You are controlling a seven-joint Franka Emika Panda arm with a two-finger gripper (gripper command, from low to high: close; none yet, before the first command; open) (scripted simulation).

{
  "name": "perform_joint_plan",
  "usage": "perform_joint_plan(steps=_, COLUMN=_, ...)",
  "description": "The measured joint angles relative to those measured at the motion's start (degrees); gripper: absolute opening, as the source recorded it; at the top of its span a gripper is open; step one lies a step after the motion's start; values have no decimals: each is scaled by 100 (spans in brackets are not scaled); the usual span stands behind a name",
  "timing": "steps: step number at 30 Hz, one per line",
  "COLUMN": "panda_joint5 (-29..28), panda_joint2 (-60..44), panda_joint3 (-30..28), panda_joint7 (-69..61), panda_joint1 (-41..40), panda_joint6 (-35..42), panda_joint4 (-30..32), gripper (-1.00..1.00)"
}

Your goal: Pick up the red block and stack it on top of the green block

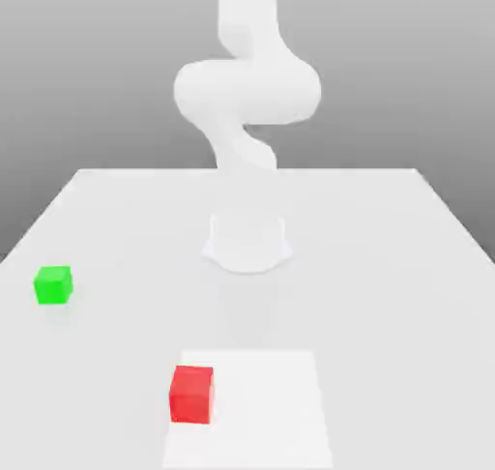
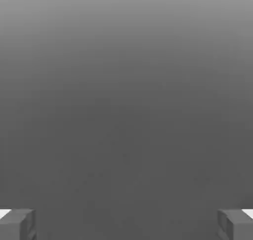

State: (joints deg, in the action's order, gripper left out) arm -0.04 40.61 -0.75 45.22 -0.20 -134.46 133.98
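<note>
Red block (image 1: pixel 191 394) upright on table (image 1: pixel 406 265), well apart from green block (image 1: pixel 53 284); fingers (image 2: pixel 20 224) spread, released.

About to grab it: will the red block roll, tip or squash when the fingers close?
The red block looks cube-shaped with flat faces, so rolling seems unlikely. It sits squat on the table, so tipping seems unlikely too. It probably stays rigid; its weight can't be judged.

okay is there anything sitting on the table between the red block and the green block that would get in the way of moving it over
Nothing visible does. The red block sits near the front of the table, the green block farther back toward the exterior view's left, and only bare surface lies between them. The arm's base stands well off that line.
</note>
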Motion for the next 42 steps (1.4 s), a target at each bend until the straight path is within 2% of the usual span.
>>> perform_joint_plan(steps=21, panda_joint5=142, panda_joint2=-4399, panda_joint3=-559, panda_joint7=-644, panda_joint1=-293, panda_joint6=-2267, panda_joint4=1827, gripper=0)
perform_joint_plan(steps=27, panda_joint5=464, panda_joint2=-5648, panda_joint3=-307, panda_joint7=-901, panda_joint1=-484, panda_joint6=-3270, panda_joint4=1736, gripper=0)
perform_joint_plan(steps=28, panda_joint5=490, panda_joint2=-5754, panda_joint3=-275, panda_joint7=-921, panda_joint1=-511, panda_joint6=-3359, panda_joint4=1721, gripper=-100)
perform_joint_plan(steps=35, panda_joint5=466, panda_joint2=-5729, panda_joint3=-273, panda_joint7=-901, panda_joint1=-517, panda_joint6=-3337, panda_joint4=1725, gripper=-100)
perform_joint_plan(steps=42, panda_joint5=97, panda_joint2=-4529, panda_joint3=-564, panda_joint7=-622, panda_joint1=-623, panda_joint6=-2349, panda_joint4=1931, gripper=-100)
